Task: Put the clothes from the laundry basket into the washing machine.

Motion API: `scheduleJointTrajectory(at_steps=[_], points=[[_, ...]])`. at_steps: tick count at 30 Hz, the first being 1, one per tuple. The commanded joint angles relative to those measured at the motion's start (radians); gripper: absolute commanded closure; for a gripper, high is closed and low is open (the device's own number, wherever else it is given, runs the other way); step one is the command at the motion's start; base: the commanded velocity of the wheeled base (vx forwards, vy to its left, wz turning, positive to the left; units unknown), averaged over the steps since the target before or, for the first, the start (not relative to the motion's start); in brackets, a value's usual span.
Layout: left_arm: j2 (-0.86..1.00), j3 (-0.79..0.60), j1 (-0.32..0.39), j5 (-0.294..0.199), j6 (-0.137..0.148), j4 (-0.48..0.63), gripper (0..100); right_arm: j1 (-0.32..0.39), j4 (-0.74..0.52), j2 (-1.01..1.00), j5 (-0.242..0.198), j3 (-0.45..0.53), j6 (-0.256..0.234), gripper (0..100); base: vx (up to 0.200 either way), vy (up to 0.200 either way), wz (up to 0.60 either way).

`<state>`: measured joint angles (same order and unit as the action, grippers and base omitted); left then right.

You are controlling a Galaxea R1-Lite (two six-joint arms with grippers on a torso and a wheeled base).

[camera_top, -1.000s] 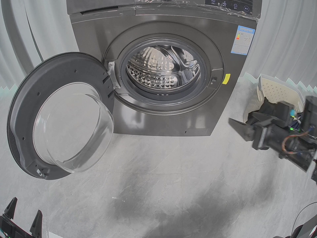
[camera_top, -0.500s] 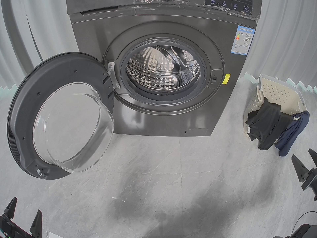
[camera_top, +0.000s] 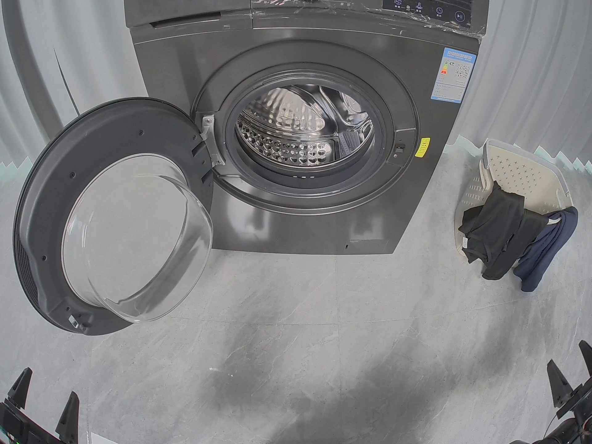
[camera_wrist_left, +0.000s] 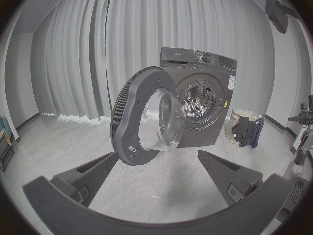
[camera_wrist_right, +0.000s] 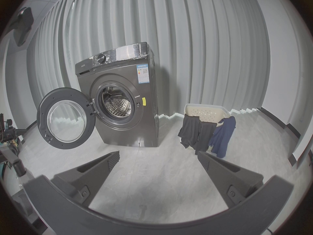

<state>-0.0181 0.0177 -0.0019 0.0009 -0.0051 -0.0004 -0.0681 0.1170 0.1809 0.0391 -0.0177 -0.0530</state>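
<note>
Clothes (camera_top: pixel 501 232) drape over laundry basket (camera_top: pixel 524 171) rim, long axis floorward, perhaps two garments; left tool (camera_top: pixel 48 386), right tool (camera_top: pixel 567 357) spread.

- Straight ahead of me, the washing machine (camera_top: pixel 290 217) stands on the floor (camera_top: pixel 320 340), with the curtain (camera_top: pixel 536 63) behind it.
- Its door (camera_top: pixel 111 131) hangs swung out to my left, and the drum (camera_top: pixel 290 137) lies open behind the round mouth.
- The laundry basket (camera_top: pixel 524 168) sits on the floor to the machine's right, apart from it.
- Over the basket's near rim hang the left garment (camera_top: pixel 496 229) and the right garment (camera_top: pixel 546 248), side by side and touching.
- My left gripper (camera_top: pixel 48 385) sits low before the door; my right gripper (camera_top: pixel 567 356) sits low before the basket, well apart from it.
</note>
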Motion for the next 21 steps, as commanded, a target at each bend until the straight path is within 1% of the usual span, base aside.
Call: scheduleJointTrajectory(at_steps=[1,5,7,8,9,12,13,15,18,21], points=[[0.017,-0.018,0.000,-0.001,0.001,0.000,0,0.068,-0.076,-0.181,-0.036,0.012,-0.004,0,0.000,0.000,0.00],[0.017,-0.018,0.000,-0.002,-0.007,-0.001,0,0.068,-0.096,-0.181,-0.035,0.004,-0.004,0,0.000,0.000,0.00],[0.017,-0.018,0.000,-0.004,-0.009,-0.001,0,0.070,-0.102,-0.181,-0.019,0.001,-0.002,0,0.000,0.000,0.00],[0.017,-0.018,-0.001,-0.004,-0.009,0.000,0,0.068,-0.103,-0.181,0.034,0.012,0.010,0,0.000,0.000,0.00],[0.017,-0.018,-0.001,-0.005,-0.009,0.000,0,0.070,-0.120,-0.181,0.047,0.010,0.015,0,0.000,0.000,0.00],[0.017,-0.018,-0.001,-0.005,-0.010,0.000,0,0.067,-0.123,-0.181,0.019,0.015,0.025,0,0.000,0.000,0.00],[0.017,-0.018,-0.001,-0.005,-0.012,0.000,0,0.067,-0.122,-0.181,0.004,0.015,0.028,0,0.000,0.000,0.00],[0.017,-0.018,-0.001,-0.004,-0.015,0.000,0,0.067,-0.115,-0.181,-0.001,0.016,0.030,0,0.000,0.000,0.00],[0.017,-0.018,-0.001,-0.004,-0.015,0.000,0,0.071,-0.117,-0.181,-0.004,0.016,0.042,0,0.200,0.000,0.00],[0.015,-0.018,-0.001,-0.005,-0.015,0.000,0,0.071,-0.117,-0.181,-0.004,0.016,0.041,0,0.200,0.000,0.00]])
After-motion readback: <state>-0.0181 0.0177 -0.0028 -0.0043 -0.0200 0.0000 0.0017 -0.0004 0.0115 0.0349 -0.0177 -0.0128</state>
